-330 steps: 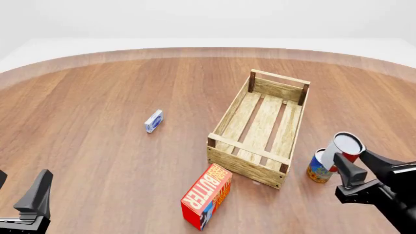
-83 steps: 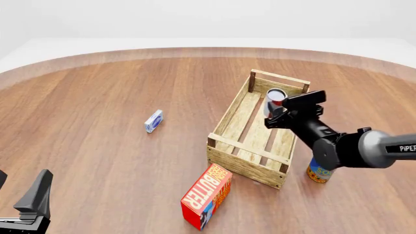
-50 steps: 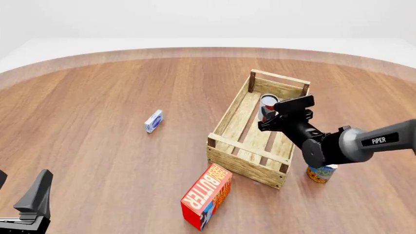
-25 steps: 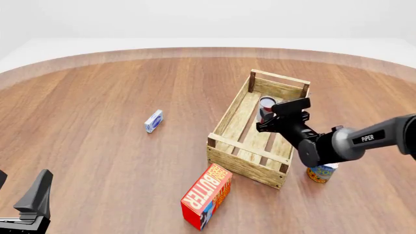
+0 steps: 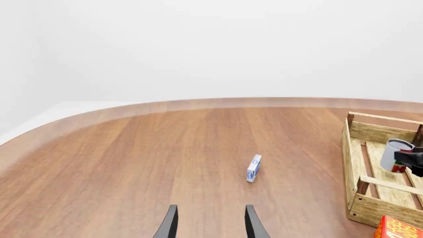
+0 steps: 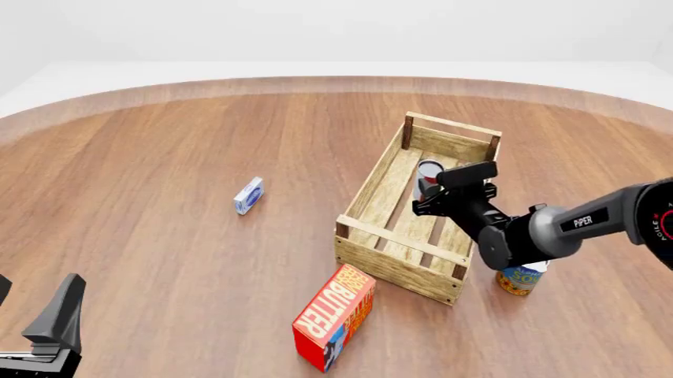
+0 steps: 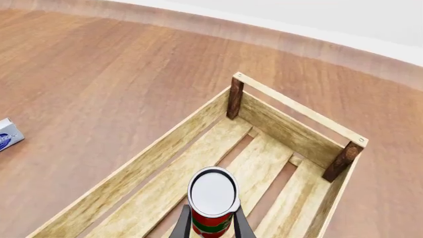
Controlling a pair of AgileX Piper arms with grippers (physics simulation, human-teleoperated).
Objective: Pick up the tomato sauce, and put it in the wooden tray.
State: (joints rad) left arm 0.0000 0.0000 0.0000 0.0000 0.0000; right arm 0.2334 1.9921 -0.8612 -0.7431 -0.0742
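The tomato sauce (image 6: 428, 172) is a small can with a red label and a silver-white lid. It stands upright low inside the wooden tray (image 6: 395, 268), near the tray's far end. My right gripper (image 6: 431, 187) is shut on the tomato sauce. In the right wrist view its two fingers hug the sides of the tomato sauce (image 7: 213, 201) over the slats of the tray (image 7: 290, 130); I cannot tell whether the can touches the bottom. My left gripper (image 6: 58, 323) sits at the near left, far from the tray. In its wrist view the left gripper (image 5: 210, 225) is open and holds nothing.
A blue and yellow can (image 6: 518, 277) stands just right of the tray's near corner, under my right arm. A red butter box (image 6: 334, 316) lies in front of the tray. A small blue and white box (image 6: 248, 195) lies on the table to the left.
My right gripper has lowered the tomato sauce down into the tray and shifted slightly left. The left arm has not moved.
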